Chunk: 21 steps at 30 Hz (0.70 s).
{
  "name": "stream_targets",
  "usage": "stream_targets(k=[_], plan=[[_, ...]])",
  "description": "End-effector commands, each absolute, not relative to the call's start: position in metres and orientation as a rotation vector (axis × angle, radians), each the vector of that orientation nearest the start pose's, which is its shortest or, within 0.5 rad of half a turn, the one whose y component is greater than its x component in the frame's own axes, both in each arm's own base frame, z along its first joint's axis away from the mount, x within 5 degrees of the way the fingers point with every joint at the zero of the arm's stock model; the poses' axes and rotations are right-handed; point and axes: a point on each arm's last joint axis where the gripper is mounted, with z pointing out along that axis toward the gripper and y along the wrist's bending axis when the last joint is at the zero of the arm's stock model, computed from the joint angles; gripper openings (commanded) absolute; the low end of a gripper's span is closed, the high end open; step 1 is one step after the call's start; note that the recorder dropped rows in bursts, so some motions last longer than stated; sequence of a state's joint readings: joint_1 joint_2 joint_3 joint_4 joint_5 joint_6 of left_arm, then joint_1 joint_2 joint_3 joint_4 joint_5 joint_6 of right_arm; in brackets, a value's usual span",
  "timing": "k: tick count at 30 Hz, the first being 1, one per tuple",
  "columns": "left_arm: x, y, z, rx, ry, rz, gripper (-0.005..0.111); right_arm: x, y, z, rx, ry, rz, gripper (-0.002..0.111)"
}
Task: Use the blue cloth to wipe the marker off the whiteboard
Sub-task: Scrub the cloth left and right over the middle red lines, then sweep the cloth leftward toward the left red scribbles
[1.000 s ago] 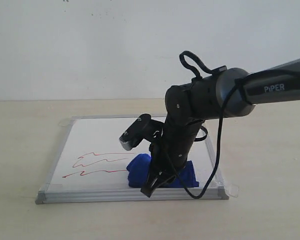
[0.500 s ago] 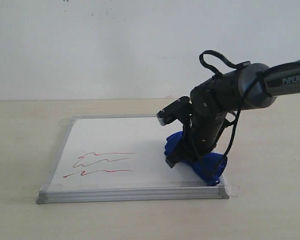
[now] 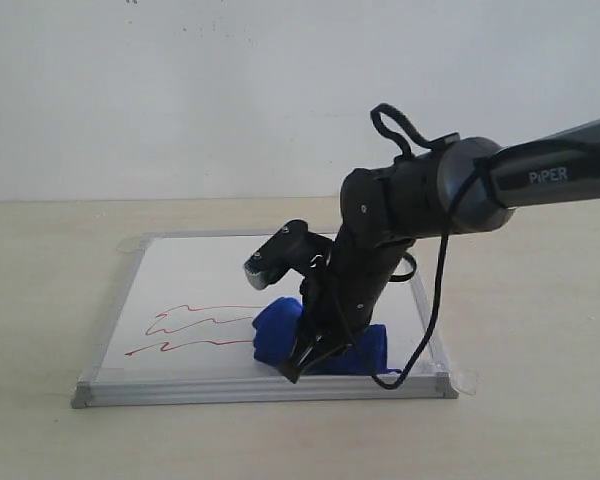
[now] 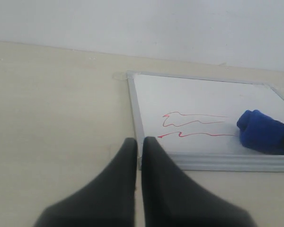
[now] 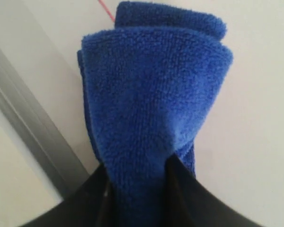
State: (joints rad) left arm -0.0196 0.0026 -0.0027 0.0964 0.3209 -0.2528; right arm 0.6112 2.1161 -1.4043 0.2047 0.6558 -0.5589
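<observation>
Right gripper (image 3: 300,362) is clamped on the blue cloth (image 3: 276,336), holding it on the whiteboard (image 3: 195,265) near the front frame, at the right ends of the red marker (image 3: 195,322) lines. Left wrist view: the left gripper (image 4: 138,144) has its 2 fingers together, over the table (image 4: 47,118) beside the board. Right wrist view: the cloth is pinched between the jaws.

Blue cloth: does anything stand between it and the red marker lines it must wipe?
Nothing visible does. The blue cloth, pinched by the right gripper, sits on the whiteboard with its edge at the ends of the marker lines.
</observation>
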Motion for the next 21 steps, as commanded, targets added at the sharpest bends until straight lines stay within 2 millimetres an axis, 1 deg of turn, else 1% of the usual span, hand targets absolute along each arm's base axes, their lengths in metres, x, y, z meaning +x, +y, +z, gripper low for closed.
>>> stream_targets(k=[1,3,6,9,11,15,18,21], plan=[[0.054,0.002,0.185,-0.155,1.791,-0.111,0.004,0.329,0.250,0.106,-1.397,2.617,0.295,0.000],[0.054,0.002,0.185,-0.155,1.791,-0.111,0.004,0.342,0.236,0.106,-1.327,2.621,0.231,0.000],[0.054,0.002,0.185,-0.155,1.791,-0.111,0.004,0.363,0.211,0.106,-1.192,2.635,0.109,0.000],[0.054,0.002,0.185,-0.155,1.791,-0.111,0.004,0.382,0.187,0.108,-1.025,2.634,-0.004,0.000],[0.054,0.002,0.185,-0.155,1.791,-0.111,0.004,0.391,0.176,0.110,-0.986,2.602,-0.070,0.000],[0.054,0.002,0.185,-0.155,1.791,-0.111,0.004,0.395,0.174,0.111,-0.970,2.569,-0.119,0.000],[0.054,0.002,0.185,-0.155,1.791,-0.111,0.004,0.387,0.186,0.110,-0.975,2.595,-0.071,0.000],[0.054,0.002,0.185,-0.155,1.791,-0.111,0.004,0.368,0.210,0.108,-1.160,2.593,-0.003,0.000]])
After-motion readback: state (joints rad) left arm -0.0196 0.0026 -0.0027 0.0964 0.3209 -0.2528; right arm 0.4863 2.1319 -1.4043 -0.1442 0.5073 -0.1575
